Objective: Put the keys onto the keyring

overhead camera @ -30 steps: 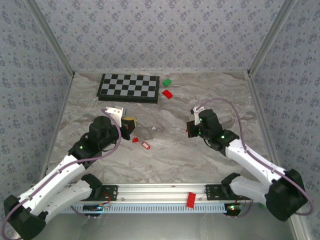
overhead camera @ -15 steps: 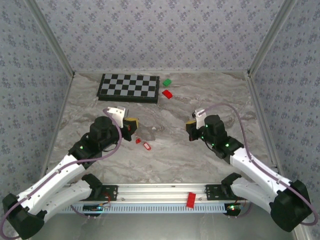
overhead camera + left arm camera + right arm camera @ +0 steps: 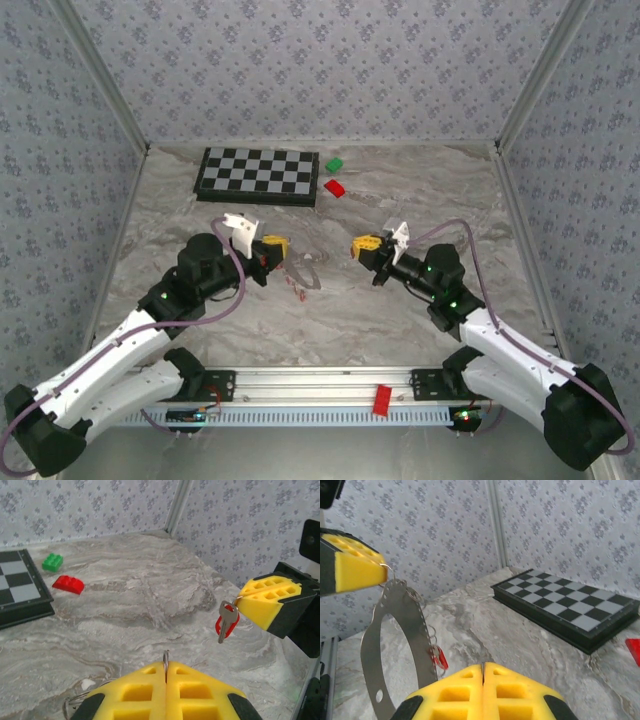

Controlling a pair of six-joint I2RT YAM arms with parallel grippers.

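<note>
We see the left gripper [image 3: 272,247] left of centre in the top view, its pads pressed together on the keyring [image 3: 416,625]. The ring hangs just below the pads, with a red-headed key [image 3: 439,658] dangling at its side. Just right of centre, the right gripper [image 3: 365,246] pinches a second key [image 3: 226,622], which hangs from its pads, apart from the ring.

Chessboard [image 3: 259,175] lies beside green block [image 3: 333,164], red block [image 3: 335,187].
</note>
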